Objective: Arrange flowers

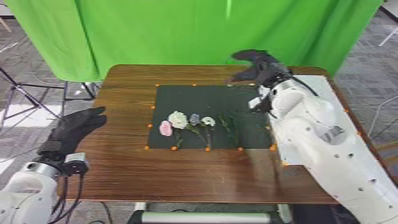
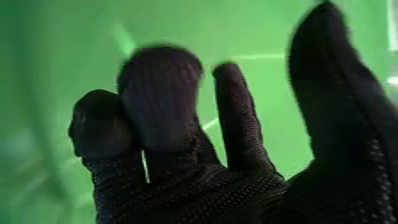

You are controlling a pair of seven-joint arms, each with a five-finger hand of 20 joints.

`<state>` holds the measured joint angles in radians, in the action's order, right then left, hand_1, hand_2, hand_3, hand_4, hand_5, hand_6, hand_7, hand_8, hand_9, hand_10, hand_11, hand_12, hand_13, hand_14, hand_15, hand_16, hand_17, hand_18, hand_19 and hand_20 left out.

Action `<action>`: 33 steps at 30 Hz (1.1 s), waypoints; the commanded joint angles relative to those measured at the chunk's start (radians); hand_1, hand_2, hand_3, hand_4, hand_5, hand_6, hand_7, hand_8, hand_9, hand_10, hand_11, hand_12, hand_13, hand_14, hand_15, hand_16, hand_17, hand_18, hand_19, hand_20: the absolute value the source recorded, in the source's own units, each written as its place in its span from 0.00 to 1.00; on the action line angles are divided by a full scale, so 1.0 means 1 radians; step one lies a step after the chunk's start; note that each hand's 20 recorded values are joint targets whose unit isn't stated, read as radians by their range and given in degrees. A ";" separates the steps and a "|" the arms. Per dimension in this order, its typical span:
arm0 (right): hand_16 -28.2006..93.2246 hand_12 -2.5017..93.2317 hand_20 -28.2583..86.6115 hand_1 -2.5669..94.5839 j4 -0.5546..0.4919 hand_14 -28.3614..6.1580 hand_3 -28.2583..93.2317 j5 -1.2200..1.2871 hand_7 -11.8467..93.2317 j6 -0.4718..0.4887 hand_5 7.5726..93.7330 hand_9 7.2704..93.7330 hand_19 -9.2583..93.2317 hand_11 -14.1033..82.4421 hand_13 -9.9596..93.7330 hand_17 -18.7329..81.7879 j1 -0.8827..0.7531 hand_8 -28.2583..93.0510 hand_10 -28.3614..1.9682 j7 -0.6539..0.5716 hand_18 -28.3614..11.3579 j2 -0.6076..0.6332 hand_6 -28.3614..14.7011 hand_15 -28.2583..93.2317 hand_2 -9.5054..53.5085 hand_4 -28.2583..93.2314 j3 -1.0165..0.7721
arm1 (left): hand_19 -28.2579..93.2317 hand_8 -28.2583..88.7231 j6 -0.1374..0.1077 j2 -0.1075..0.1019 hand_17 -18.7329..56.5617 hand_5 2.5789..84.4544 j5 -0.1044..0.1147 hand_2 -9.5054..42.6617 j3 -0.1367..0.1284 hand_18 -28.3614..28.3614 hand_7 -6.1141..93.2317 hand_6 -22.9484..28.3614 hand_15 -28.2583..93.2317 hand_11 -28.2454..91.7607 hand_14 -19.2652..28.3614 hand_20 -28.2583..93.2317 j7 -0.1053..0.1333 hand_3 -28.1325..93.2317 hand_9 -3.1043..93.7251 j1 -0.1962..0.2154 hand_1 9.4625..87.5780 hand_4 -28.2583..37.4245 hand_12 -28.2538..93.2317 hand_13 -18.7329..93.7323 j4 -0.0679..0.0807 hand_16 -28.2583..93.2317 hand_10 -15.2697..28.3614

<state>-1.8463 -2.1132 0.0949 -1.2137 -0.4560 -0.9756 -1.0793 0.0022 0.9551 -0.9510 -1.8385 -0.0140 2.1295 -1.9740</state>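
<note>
Four flower heads (image 1: pixel 178 120) on one dark mat (image 1: pixel 182 97), left hand (image 1: pixel 73 131) uncurled, right hand (image 1: pixel 266 66) with fingers apart

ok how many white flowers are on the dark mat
2: a larger white bloom beside the pink one, and a smaller white bloom just right of the purplish one. The right arm covers some of the mat's edge, so one could be hidden.
</note>
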 commanded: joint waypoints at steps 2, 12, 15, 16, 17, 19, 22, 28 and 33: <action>0.45 0.13 0.64 0.29 0.139 0.66 0.70 -0.017 0.12 0.161 0.25 0.28 0.98 0.16 0.89 0.71 -0.072 0.20 0.19 -0.159 0.28 0.103 0.61 0.70 0.00 0.05 -0.225 | 0.32 0.17 0.003 0.011 0.26 0.51 -0.002 0.28 -0.009 0.72 0.20 0.49 0.36 0.41 0.78 0.33 -0.008 0.74 0.49 0.016 0.25 0.12 0.33 0.47 -0.004 0.24 0.67; 0.45 0.13 0.64 0.26 0.298 0.64 0.69 -0.018 0.12 0.220 0.29 0.30 0.99 0.17 0.89 0.70 -0.125 0.21 0.21 -0.198 0.25 0.116 0.60 0.71 0.00 0.01 -0.283 | 0.32 0.17 0.004 0.013 0.26 0.51 -0.001 0.28 -0.011 0.73 0.20 0.49 0.35 0.41 0.78 0.33 -0.009 0.74 0.49 0.015 0.25 0.12 0.33 0.47 -0.005 0.24 0.67; 0.45 0.14 0.65 0.26 0.326 0.65 0.69 -0.007 0.14 0.231 0.30 0.33 0.99 0.18 0.88 0.71 -0.138 0.20 0.24 -0.205 0.24 0.106 0.63 0.72 0.00 0.01 -0.282 | 0.32 0.17 0.004 0.015 0.26 0.51 -0.001 0.28 -0.013 0.73 0.20 0.49 0.35 0.41 0.78 0.33 -0.009 0.74 0.49 0.019 0.25 0.12 0.33 0.47 -0.007 0.24 0.67; 0.45 0.14 0.65 0.27 0.333 0.65 0.70 -0.003 0.14 0.223 0.31 0.33 1.00 0.18 0.89 0.71 -0.143 0.20 0.25 -0.203 0.24 0.104 0.64 0.73 0.00 0.01 -0.278 | 0.32 0.17 0.005 0.016 0.26 0.51 0.000 0.28 -0.014 0.73 0.20 0.49 0.35 0.41 0.78 0.33 -0.009 0.74 0.49 0.020 0.25 0.12 0.33 0.47 -0.007 0.24 0.67; 0.44 0.14 0.66 0.28 0.337 0.65 0.70 -0.002 0.14 0.216 0.31 0.34 1.00 0.18 0.88 0.71 -0.146 0.20 0.25 -0.203 0.24 0.101 0.64 0.73 0.00 0.01 -0.274 | 0.32 0.17 0.003 0.016 0.26 0.51 0.000 0.28 -0.015 0.73 0.20 0.49 0.35 0.41 0.78 0.33 -0.010 0.74 0.49 0.021 0.25 0.12 0.33 0.47 -0.009 0.24 0.67; 0.44 0.15 0.66 0.29 0.339 0.66 0.72 0.007 0.15 0.202 0.32 0.35 1.00 0.18 0.89 0.71 -0.151 0.20 0.26 -0.202 0.24 0.098 0.65 0.74 0.00 0.01 -0.263 | 0.32 0.17 0.002 0.016 0.26 0.52 0.000 0.28 -0.017 0.73 0.20 0.49 0.35 0.41 0.78 0.33 -0.008 0.74 0.49 0.023 0.25 0.12 0.33 0.47 -0.009 0.24 0.67; 0.44 0.15 0.67 0.32 0.343 0.67 0.72 -0.006 0.16 0.160 0.32 0.37 1.00 0.19 0.89 0.72 -0.150 0.20 0.27 -0.190 0.25 0.094 0.67 0.74 0.00 0.01 -0.235 | 0.32 0.17 0.000 0.017 0.26 0.52 0.000 0.28 -0.016 0.73 0.20 0.49 0.35 0.41 0.78 0.33 -0.007 0.74 0.49 0.023 0.26 0.12 0.33 0.47 -0.008 0.24 0.67; 0.44 0.16 0.70 0.38 0.348 0.71 0.73 -0.003 0.19 0.067 0.36 0.43 1.00 0.20 0.90 0.73 -0.151 0.19 0.31 -0.175 0.26 0.083 0.68 0.76 0.00 0.02 -0.190 | 0.32 0.17 0.005 0.019 0.26 0.52 0.001 0.29 -0.011 0.73 0.20 0.49 0.36 0.41 0.78 0.33 -0.008 0.74 0.49 0.017 0.26 0.12 0.33 0.47 -0.006 0.24 0.67; 0.43 0.17 0.71 0.41 0.365 0.73 0.74 -0.016 0.21 -0.025 0.40 0.50 1.00 0.22 0.92 0.75 -0.148 0.18 0.35 -0.172 0.28 0.071 0.66 0.76 0.00 0.02 -0.164 | 0.32 0.17 0.006 0.019 0.26 0.52 0.001 0.29 -0.011 0.73 0.20 0.49 0.36 0.41 0.79 0.33 -0.010 0.74 0.49 0.014 0.25 0.12 0.33 0.47 -0.004 0.24 0.67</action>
<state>-1.4971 -2.1109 0.1396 -1.3546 -0.6426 -0.8736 -1.2779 0.0019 0.9650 -0.9507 -1.8483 -0.0151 2.1398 -1.9751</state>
